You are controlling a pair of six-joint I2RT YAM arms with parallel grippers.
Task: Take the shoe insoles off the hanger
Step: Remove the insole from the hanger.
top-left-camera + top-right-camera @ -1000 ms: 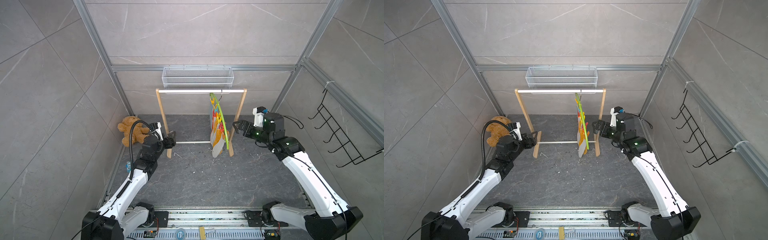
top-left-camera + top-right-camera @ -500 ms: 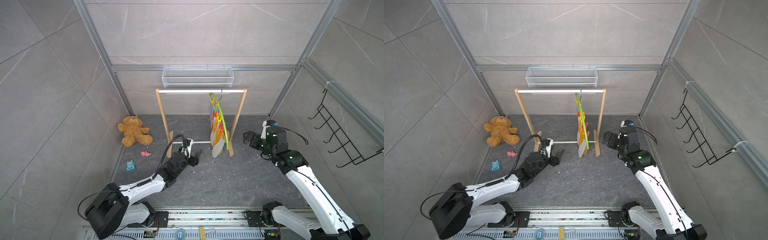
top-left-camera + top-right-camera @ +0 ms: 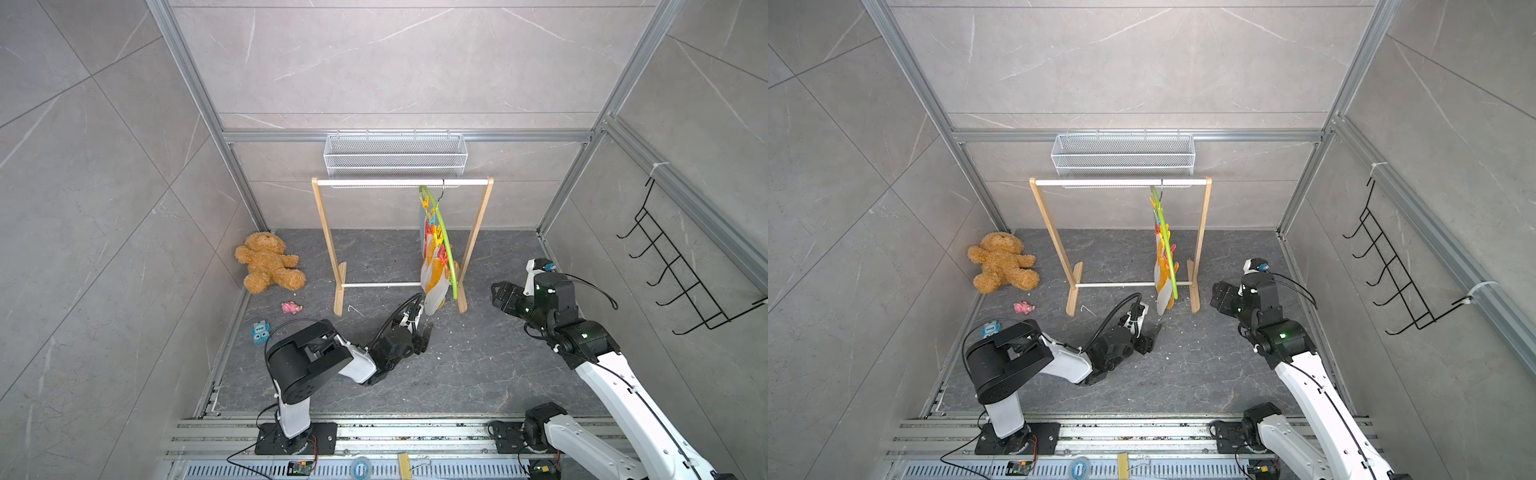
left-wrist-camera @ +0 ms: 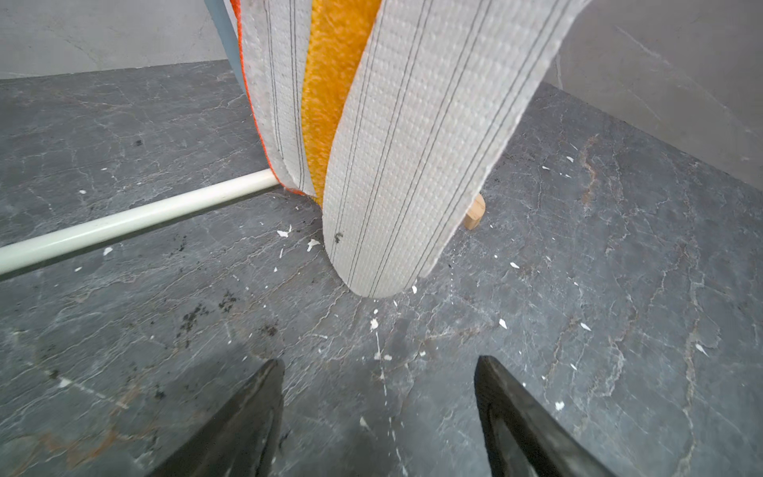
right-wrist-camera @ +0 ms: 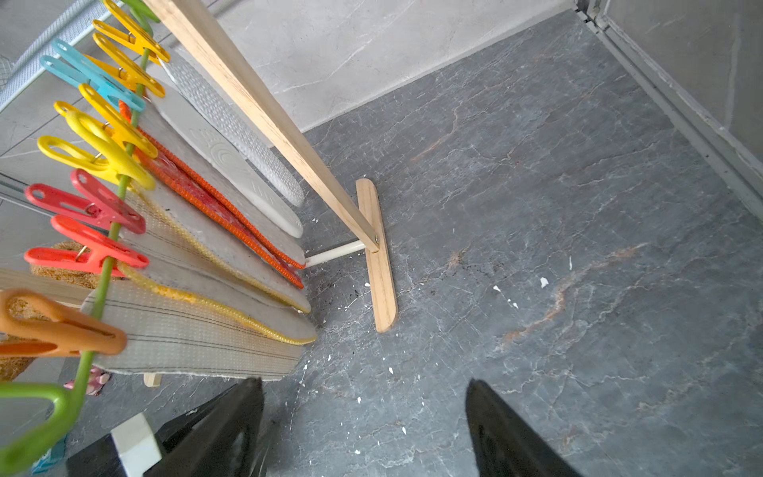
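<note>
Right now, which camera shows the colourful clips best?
The right wrist view: the clips are big and close, strung along the green hanger, pinching the insoles. In both top views they are tiny coloured specks. The left wrist view shows only the insoles' lower ends, no clips.

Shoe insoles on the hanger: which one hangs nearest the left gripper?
The white-grey striped insole in front, its rounded tip lowest, facing the left gripper; the orange fuzzy insole hangs behind it.

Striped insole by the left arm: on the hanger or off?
On. An orange clip pins the striped insole to the green hanger; the open left end effector isn't touching it.
</note>
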